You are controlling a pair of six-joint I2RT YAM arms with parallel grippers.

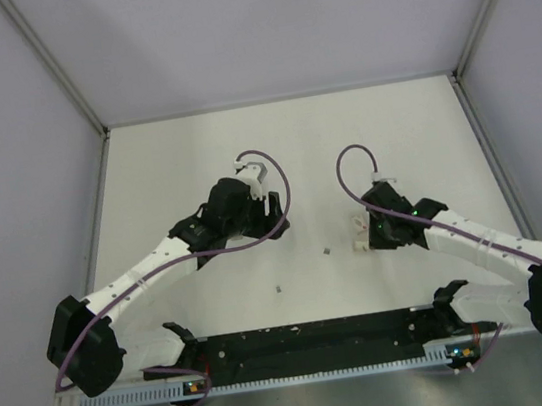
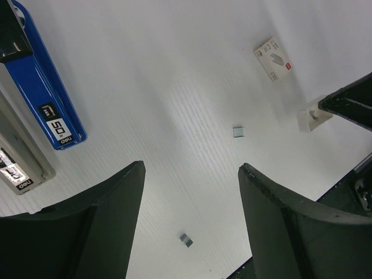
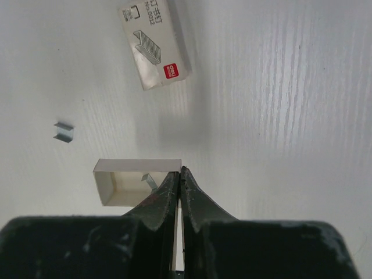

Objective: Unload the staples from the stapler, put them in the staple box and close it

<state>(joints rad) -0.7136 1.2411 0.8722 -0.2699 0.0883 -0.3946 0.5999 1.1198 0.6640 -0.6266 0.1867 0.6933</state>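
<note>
The left pincer hangs spread and empty, the right pincer is clenched on the wall of a white card tray, and beyond the left one the stapler lies on the tabletop (stiff, light, glossy, I judge), best gripped across its slim blue sides.

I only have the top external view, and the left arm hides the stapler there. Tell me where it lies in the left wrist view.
Observer: The stapler lies at upper left in that view, clear of the open left pincer, with a grey bar beside it.
Operator: Report the right pincer.
Observer: The right pincer is shut on the wall of a small open card tray.
Operator: State what the tray holds.
Observer: One clump of staples lies inside.
</note>
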